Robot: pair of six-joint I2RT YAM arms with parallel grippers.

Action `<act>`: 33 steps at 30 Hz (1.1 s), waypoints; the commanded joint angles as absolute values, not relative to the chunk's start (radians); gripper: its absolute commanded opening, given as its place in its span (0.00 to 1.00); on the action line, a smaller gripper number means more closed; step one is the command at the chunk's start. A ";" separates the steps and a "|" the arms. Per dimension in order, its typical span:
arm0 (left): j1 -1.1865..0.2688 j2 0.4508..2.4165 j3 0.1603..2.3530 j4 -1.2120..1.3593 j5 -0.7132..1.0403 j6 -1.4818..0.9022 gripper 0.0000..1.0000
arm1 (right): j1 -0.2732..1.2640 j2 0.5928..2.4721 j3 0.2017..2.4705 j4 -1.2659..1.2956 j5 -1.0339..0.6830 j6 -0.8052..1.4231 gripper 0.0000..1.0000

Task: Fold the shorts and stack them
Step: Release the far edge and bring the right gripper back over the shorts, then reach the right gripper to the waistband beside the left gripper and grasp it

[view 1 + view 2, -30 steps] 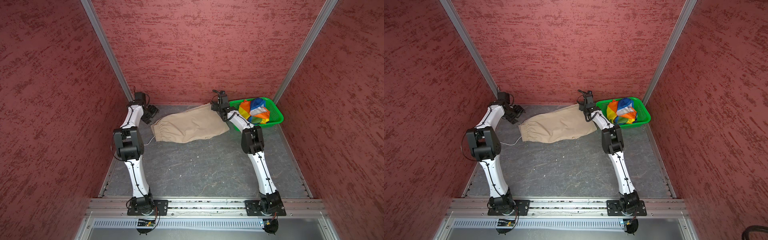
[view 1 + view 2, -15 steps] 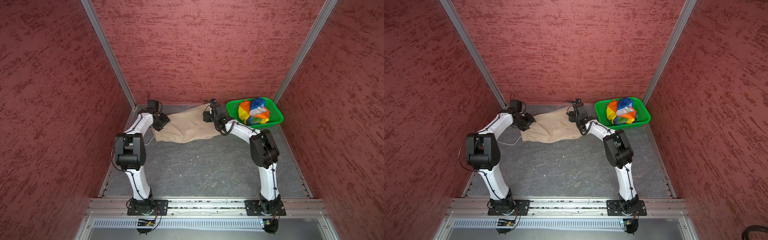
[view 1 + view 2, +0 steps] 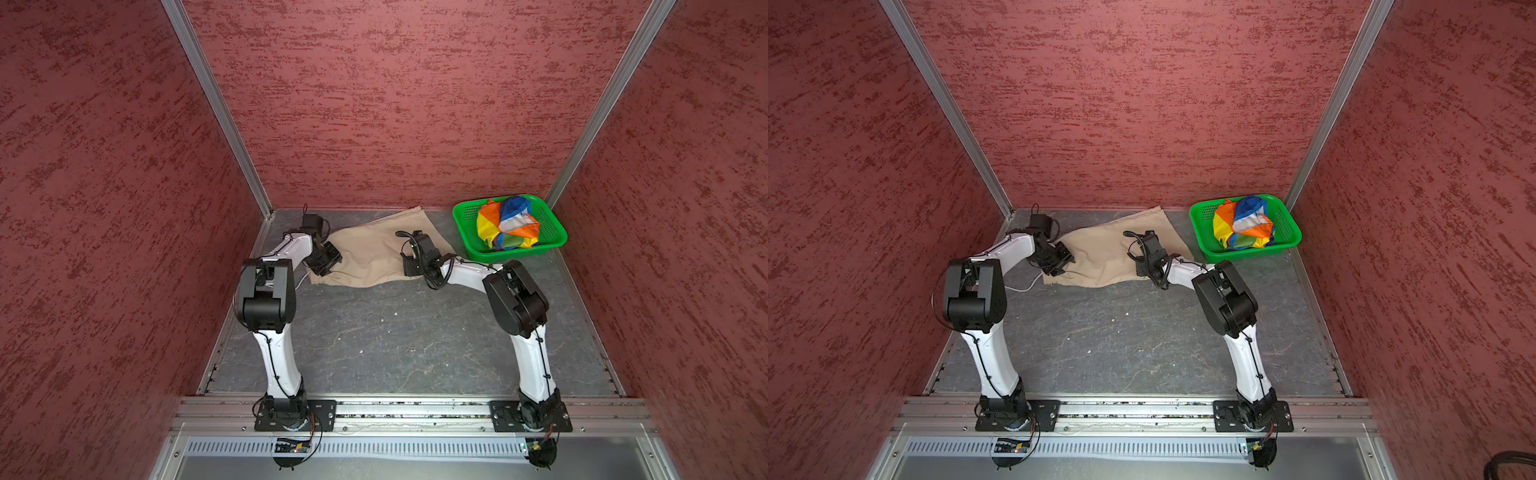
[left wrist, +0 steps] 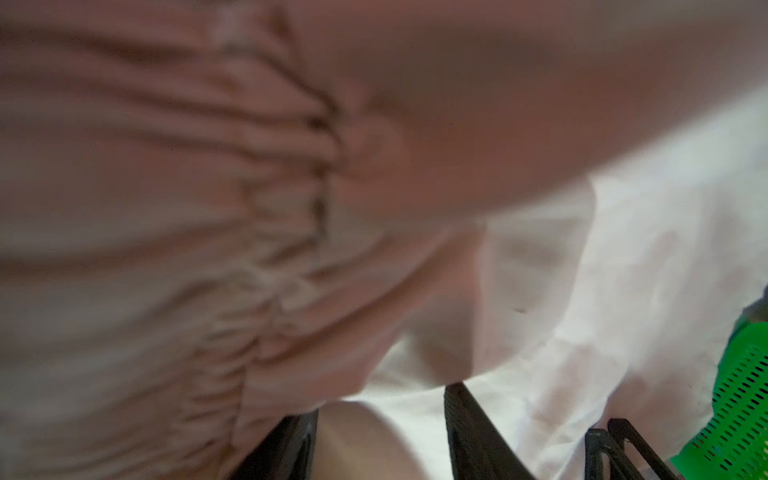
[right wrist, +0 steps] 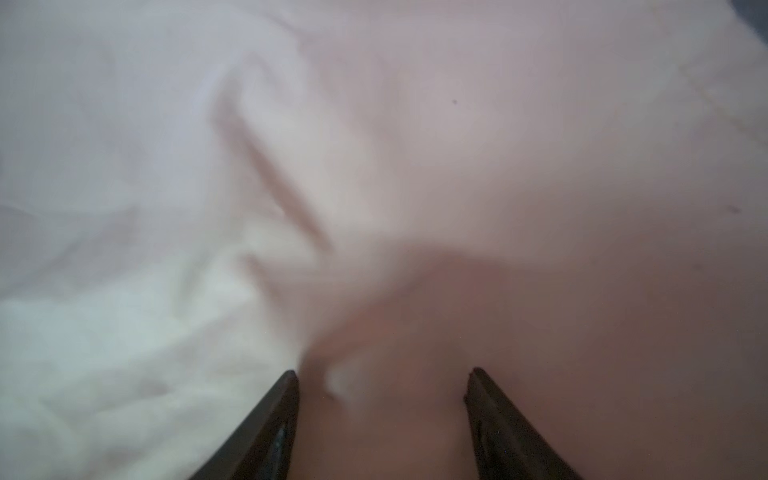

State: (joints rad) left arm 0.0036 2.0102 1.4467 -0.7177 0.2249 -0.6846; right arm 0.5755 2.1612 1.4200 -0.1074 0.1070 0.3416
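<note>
Grey tabletop (image 3: 395,332) boxed in by red walls: both claws down on the beige shorts (image 3: 374,253).
Spread flat near the back, long axis running side to side, gathered waistband at the left end, leg hems at the right. At the waistband end, the left gripper (image 4: 380,401); at the leg end, the right gripper (image 5: 382,374). Both toward the near edge, cloth lying away from them toward the far side. Jaws of each apart, fabric bulging between, not visibly pinched. Probably about to nip that near edge and carry it across the short way. Bunched in the green basket (image 3: 519,252) at the back right, nearer the right arm: the rainbow shorts (image 3: 509,224), untouched.
</note>
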 commanded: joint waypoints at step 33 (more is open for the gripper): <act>0.140 1.311 1.179 -0.775 0.243 -0.662 0.86 | 1.000 1.796 1.194 0.087 0.338 -0.054 0.95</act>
State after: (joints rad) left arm 0.0956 1.3720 1.2430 -0.8333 0.2230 -0.6342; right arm 0.9474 1.7084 1.1202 0.0116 0.3717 0.1322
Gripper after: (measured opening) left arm 0.844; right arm 0.951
